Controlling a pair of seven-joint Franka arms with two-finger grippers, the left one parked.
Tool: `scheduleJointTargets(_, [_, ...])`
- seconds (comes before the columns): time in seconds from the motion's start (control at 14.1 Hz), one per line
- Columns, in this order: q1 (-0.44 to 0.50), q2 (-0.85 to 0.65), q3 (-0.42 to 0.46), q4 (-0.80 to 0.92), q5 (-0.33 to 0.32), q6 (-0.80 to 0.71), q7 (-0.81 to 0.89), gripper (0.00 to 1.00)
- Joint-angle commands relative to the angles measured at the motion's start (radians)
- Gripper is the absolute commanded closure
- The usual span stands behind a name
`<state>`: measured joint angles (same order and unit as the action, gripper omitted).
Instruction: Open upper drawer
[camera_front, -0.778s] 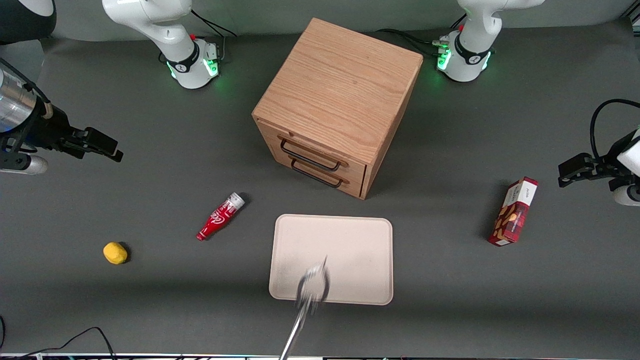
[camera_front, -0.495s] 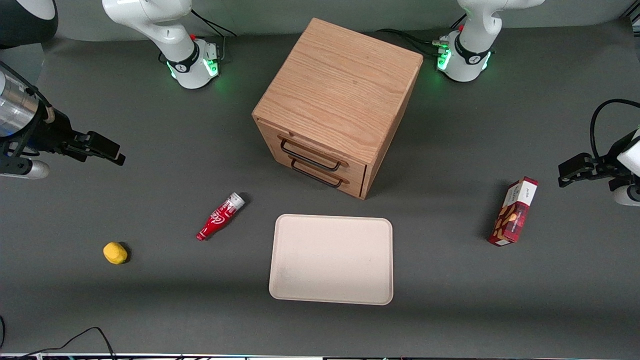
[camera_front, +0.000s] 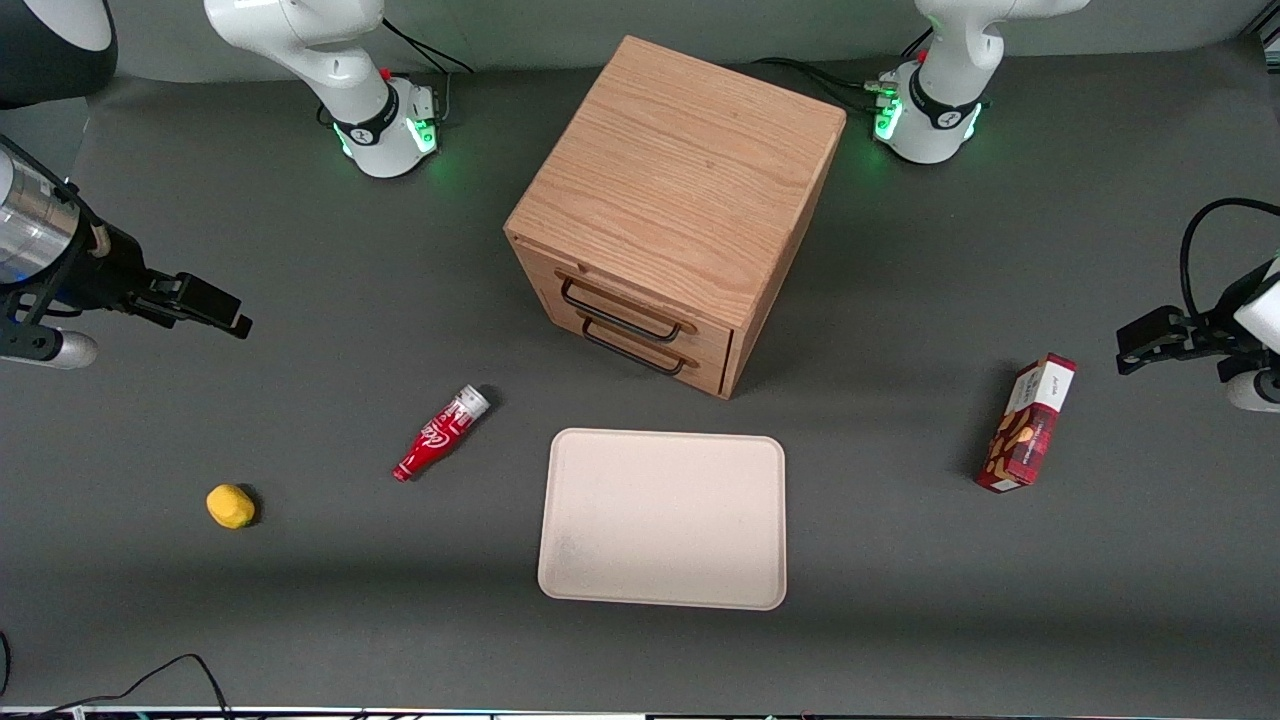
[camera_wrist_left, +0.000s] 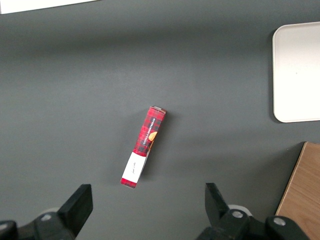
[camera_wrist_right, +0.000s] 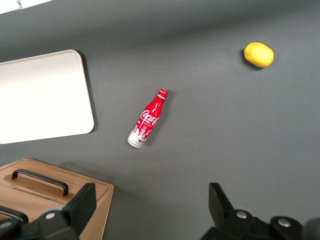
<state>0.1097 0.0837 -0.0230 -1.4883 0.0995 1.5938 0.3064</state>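
Observation:
The wooden cabinet (camera_front: 680, 180) stands in the middle of the table, farther from the front camera than the tray. Its upper drawer (camera_front: 612, 290) is shut, with a thin black wire handle (camera_front: 620, 312). The matching lower drawer (camera_front: 640, 350) beneath it is also shut. My right gripper (camera_front: 215, 308) hangs above the table well off toward the working arm's end, apart from the cabinet. In the right wrist view the gripper (camera_wrist_right: 150, 200) is open and empty, and a corner of the cabinet (camera_wrist_right: 75, 200) with its black handles shows beside one finger (camera_wrist_right: 82, 205).
A beige tray (camera_front: 662, 518) lies in front of the drawers. A red cola bottle (camera_front: 440, 432) lies beside the tray, and a yellow lemon-like object (camera_front: 230, 505) is nearer the working arm's end. A red snack box (camera_front: 1028, 422) lies toward the parked arm's end.
My right gripper has barely moved. A blurred metal object seen over the tray in the earliest frame is gone.

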Motion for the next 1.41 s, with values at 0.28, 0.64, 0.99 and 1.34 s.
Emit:
scheduleJointTargets(0.28, [0.004,0.016,-0.002,0.053,-0.007,-0.017,0.020,0.00])
scheduleJointTargets(0.64, [0.015,0.019,0.053,0.054,-0.014,-0.029,0.026,0.00])
scheduleJointTargets(0.99, [0.074,0.054,0.181,0.063,-0.058,-0.029,0.013,0.00])
scheduleJointTargets(1.34, [0.224,0.134,0.198,0.126,-0.057,-0.028,-0.157,0.00])
